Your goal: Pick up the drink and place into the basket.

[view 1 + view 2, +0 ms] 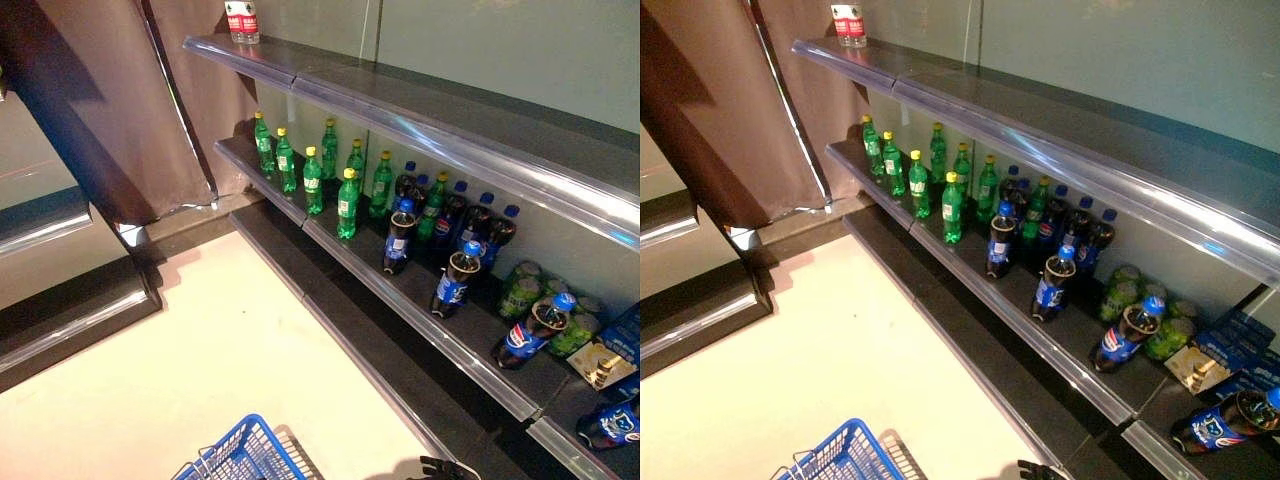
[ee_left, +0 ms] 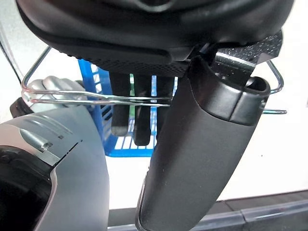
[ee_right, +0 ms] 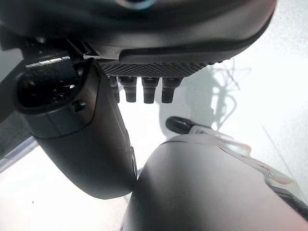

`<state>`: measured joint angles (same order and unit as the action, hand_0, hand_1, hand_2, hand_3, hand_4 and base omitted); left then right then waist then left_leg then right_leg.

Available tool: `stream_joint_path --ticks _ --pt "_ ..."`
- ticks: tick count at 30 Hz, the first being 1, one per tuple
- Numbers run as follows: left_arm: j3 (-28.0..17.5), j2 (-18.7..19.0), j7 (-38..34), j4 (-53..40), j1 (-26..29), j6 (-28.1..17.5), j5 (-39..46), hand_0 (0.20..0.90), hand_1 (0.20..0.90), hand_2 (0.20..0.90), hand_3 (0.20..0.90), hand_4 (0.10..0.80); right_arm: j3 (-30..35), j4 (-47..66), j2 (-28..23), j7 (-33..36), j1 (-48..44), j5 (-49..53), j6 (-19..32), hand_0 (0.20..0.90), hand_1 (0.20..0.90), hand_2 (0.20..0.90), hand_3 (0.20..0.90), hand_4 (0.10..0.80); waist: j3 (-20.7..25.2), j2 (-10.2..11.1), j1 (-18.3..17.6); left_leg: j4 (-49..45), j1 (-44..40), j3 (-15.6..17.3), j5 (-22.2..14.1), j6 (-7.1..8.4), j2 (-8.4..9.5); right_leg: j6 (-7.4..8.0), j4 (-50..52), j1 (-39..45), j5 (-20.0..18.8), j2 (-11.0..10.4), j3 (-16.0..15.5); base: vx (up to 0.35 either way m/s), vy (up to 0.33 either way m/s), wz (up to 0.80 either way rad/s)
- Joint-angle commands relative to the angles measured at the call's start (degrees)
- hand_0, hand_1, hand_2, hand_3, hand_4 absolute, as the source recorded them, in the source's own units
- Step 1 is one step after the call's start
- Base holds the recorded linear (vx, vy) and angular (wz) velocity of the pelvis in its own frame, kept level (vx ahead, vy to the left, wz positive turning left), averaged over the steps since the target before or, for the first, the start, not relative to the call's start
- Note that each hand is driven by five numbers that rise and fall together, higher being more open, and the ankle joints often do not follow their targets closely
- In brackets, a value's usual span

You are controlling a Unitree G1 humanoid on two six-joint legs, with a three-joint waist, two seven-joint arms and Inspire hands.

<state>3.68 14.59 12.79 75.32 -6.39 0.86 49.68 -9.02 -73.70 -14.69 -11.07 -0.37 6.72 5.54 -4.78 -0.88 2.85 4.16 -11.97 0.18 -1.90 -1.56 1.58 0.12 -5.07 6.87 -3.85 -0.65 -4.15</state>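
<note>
A: Hanging from the left hand point(image 2: 144, 91), the basket point(image 1: 240, 455) sits low at the robot's left. Why there?

B: My guess is it stays clear of the shelf while the other arm does the picking. In the left wrist view the fingers point(image 2: 142, 115) curl round the wire handle point(image 2: 96, 98), so that hand is closed on it, with blue mesh showing past them.

A: And the right hand point(image 3: 144, 89)?

B: Empty. Its wrist view shows the fingers hanging straight and relaxed over pale floor point(image 1: 180, 350), nothing between them and the thumb point(image 3: 77, 139). From the head only a dark tip of it shows at the bottom edge, low and well short of the shelf.

A: So where is the drink?

B: On the middle shelf point(image 1: 420, 310), not yet picked. Green bottles point(image 1: 313, 180) stand in rows towards the far left, dark cola bottles point(image 1: 400, 240) with blue caps beside them. One cola point(image 1: 455, 278) stands out near the front lip, apart from the rest; that looks the easiest to reach. Which one is meant, I cannot tell.

A: Anything in the way?

B: The upper shelf point(image 1: 450, 130) overhangs, so a reach has to go in under it. Further right a cola bottle point(image 1: 530, 335) stands in front of green cans point(image 1: 520, 290), with a blue carton point(image 1: 615, 350) beside it. Standing bottles are close together and could topple if brushed.
</note>
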Motion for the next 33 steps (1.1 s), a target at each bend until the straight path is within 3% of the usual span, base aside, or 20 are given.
stream_joint_path --ticks 1,33 --pt "-0.49 -4.31 4.31 0.24 7.03 -1.39 -0.46 0.3 0.3 0.3 0.2 0.1 -0.38 -3.92 -0.66 -0.19 -3.04 -0.27 1.4 0.9 0.9 0.9 0.9 0.8 0.72 -0.04 -0.98 -2.16 2.44 4.0 -4.86 0.21 3.28 2.04 3.77 0.77 7.35 -0.24 -2.57 0.0 0.0 0.0" --pt "-2.93 -3.59 -1.42 0.99 5.8 -2.76 -1.64 0.3 0.3 0.3 0.2 0.1 -2.46 -1.83 -0.27 0.26 -2.84 -2.79 6.13 0.9 0.9 0.9 0.9 0.8 0.78 0.23 -0.94 -2.64 3.27 3.86 -5.24 0.11 3.16 1.97 4.14 -0.06 7.55 0.12 -1.37 0.007 -0.002 0.0"
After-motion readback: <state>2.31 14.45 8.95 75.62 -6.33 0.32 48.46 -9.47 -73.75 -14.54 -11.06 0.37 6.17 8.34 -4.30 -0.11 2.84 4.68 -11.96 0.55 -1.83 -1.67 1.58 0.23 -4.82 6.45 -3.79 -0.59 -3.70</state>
